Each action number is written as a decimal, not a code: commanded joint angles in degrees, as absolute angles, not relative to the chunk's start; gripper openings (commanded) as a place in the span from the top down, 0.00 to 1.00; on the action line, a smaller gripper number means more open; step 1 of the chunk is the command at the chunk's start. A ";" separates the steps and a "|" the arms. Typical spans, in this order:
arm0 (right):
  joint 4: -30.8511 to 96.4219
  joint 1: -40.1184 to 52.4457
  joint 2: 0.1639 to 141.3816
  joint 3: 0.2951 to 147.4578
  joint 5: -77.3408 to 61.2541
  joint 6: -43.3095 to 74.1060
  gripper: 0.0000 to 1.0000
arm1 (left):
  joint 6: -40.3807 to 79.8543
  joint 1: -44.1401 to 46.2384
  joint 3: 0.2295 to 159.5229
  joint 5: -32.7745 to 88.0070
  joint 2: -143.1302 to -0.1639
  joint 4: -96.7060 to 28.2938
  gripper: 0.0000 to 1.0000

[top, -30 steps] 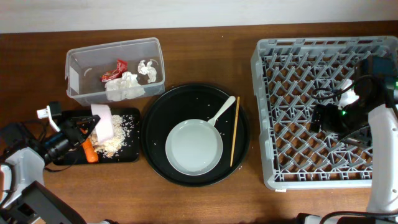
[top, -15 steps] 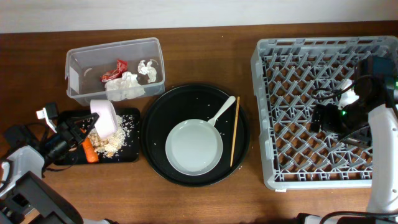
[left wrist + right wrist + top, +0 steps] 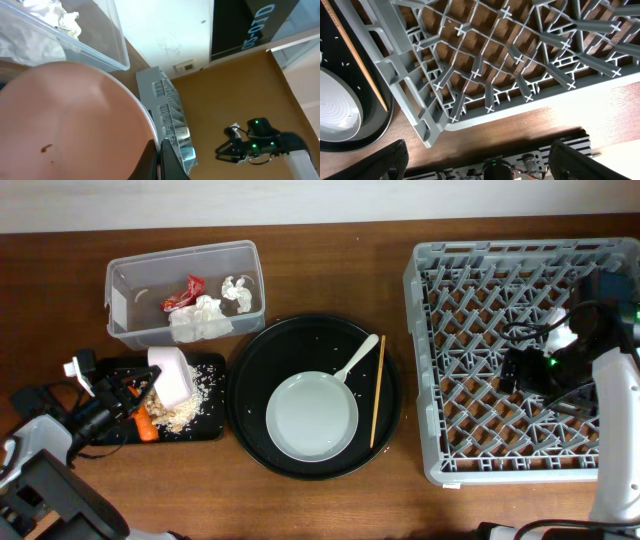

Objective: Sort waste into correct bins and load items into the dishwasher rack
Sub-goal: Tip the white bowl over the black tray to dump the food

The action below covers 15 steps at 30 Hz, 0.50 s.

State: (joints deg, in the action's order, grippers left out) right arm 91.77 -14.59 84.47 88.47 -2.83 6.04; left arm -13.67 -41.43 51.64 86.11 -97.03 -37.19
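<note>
My left gripper (image 3: 143, 388) is shut on the rim of the smaller white bowl (image 3: 172, 375) and holds it tilted over the shallow black tray (image 3: 212, 430). In the left wrist view the bowl (image 3: 70, 120) fills the lower left of the frame and the fingers (image 3: 161, 161) pinch its edge. Rice crumbs (image 3: 185, 410) and a carrot piece (image 3: 147, 426) lie in that tray. The clear tub (image 3: 120, 300) holds the red wrapper (image 3: 186, 292) and napkins (image 3: 205, 318). The dishwasher rack (image 3: 430, 360) stands at the right. My right gripper (image 3: 481, 152) is open and empty above the rack's near edge (image 3: 420, 115).
The round black tray (image 3: 250, 360) in the middle holds the white plate-bowl (image 3: 311, 416), the white fork (image 3: 358, 358) and the wooden stick (image 3: 378, 390). The stick (image 3: 355, 55) and plate-bowl (image 3: 335, 110) also show in the right wrist view. No cups are in view.
My left gripper has shifted the bowl slightly over the black tray and changed its tilt. The right arm has not moved.
</note>
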 commanded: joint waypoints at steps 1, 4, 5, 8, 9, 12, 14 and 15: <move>91.98 -14.66 83.72 88.29 -2.70 6.17 0.07 | -10.87 -41.80 50.83 83.42 -97.08 -35.09 1.00; 91.96 -14.66 83.72 88.29 -2.70 6.17 0.06 | -12.75 -41.80 50.61 90.15 -96.84 -35.11 1.00; 91.96 -14.66 83.72 88.29 -2.70 6.17 0.07 | -8.54 -41.82 50.61 83.88 -96.97 -33.47 1.00; 92.60 -14.66 83.72 88.29 -2.70 6.17 0.07 | -10.66 -41.85 50.61 90.21 -96.86 -34.44 1.00; 92.62 -14.66 83.72 88.29 -2.72 6.20 0.07 | -10.13 -41.87 50.61 85.76 -96.92 -32.16 1.00; 92.62 -14.66 83.72 88.29 -2.72 6.17 0.07 | -6.87 -41.87 50.61 86.15 -96.99 -31.44 1.00; 92.66 -14.66 83.72 88.29 -2.68 6.17 0.07 | -8.51 -41.95 50.61 90.19 -96.88 -31.09 1.00; 92.55 -14.66 83.72 88.29 -2.68 6.17 0.06 | -9.54 -41.82 50.61 83.50 -96.73 -30.46 1.00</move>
